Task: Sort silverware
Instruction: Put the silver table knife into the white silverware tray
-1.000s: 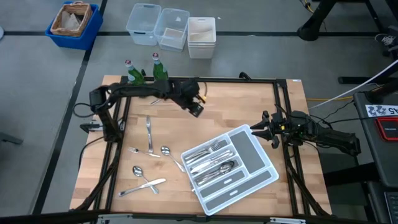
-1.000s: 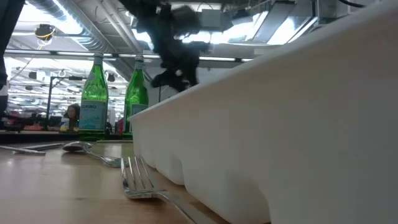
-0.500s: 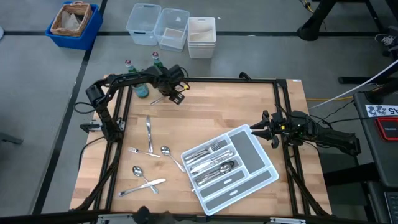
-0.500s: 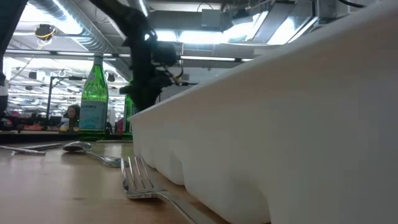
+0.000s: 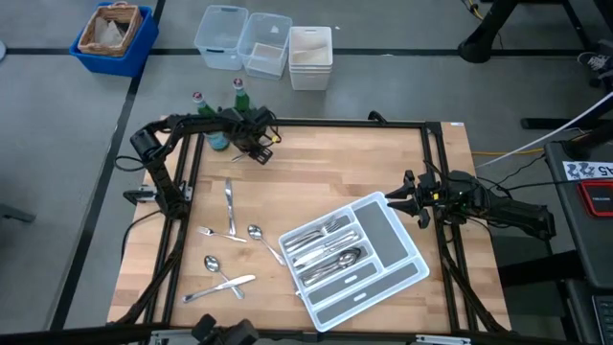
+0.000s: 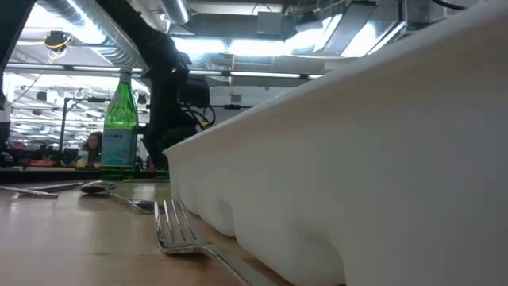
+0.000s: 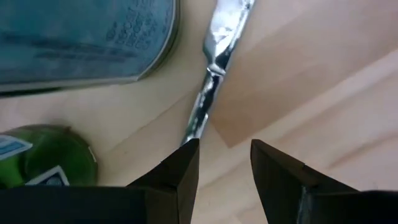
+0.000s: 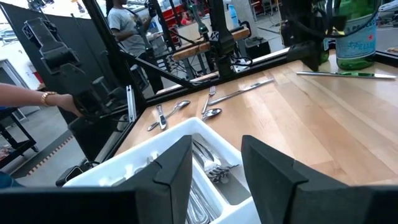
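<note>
Loose silverware lies flat on the wooden table: a slim silver piece beside the two green bottles at the far left, and a fork, two spoons and two knives at the near left. More silverware lies in the white divided tray. My left gripper points down, open, over the near end of the piece by the bottles, apart from it. My right gripper is open and level at the table's right edge, facing the tray.
One green bottle stands in full view in the low view, while my left arm hides the other. Clear bins and a blue crate sit on the floor beyond the table. A person's hand shows beyond the table's edge.
My left gripper has swung from the far middle of the table toward its left edge and the bottles. It has come down and tipped over to point steeply down at the silver piece there. Its fingers stay open.
</note>
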Controlling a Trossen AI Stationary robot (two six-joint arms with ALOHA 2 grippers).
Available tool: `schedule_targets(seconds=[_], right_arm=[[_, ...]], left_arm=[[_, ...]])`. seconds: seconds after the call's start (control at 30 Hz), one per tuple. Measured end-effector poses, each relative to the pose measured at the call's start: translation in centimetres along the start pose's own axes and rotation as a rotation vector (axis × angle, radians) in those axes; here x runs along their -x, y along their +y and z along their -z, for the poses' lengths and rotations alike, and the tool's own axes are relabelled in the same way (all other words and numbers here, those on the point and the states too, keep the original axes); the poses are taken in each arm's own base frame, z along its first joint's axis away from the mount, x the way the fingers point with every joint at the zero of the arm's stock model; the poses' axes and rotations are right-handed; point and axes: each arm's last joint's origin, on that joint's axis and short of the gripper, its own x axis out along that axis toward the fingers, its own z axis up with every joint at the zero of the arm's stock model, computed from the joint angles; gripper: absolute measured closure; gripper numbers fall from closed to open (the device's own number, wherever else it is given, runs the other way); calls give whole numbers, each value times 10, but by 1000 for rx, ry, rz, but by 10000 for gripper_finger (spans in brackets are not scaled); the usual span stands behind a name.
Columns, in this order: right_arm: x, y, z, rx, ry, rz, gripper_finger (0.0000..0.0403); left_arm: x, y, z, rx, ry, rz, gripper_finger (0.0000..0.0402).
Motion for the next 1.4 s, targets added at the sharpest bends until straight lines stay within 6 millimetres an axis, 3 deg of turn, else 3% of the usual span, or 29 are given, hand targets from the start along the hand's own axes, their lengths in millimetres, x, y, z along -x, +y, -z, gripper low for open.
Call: schedule_targets(seconds=[0.6, 1.17, 1.4], right_arm=[[0, 0, 0, 0, 0, 0, 260], [0, 0, 0, 0, 0, 0, 260], [0, 0, 0, 0, 0, 0, 260]], left_arm=[[-18, -1, 8, 8, -44, -6, 269], [-18, -1, 10, 29, -38, -21, 269], [-16, -7, 20, 12, 39, -56, 269]])
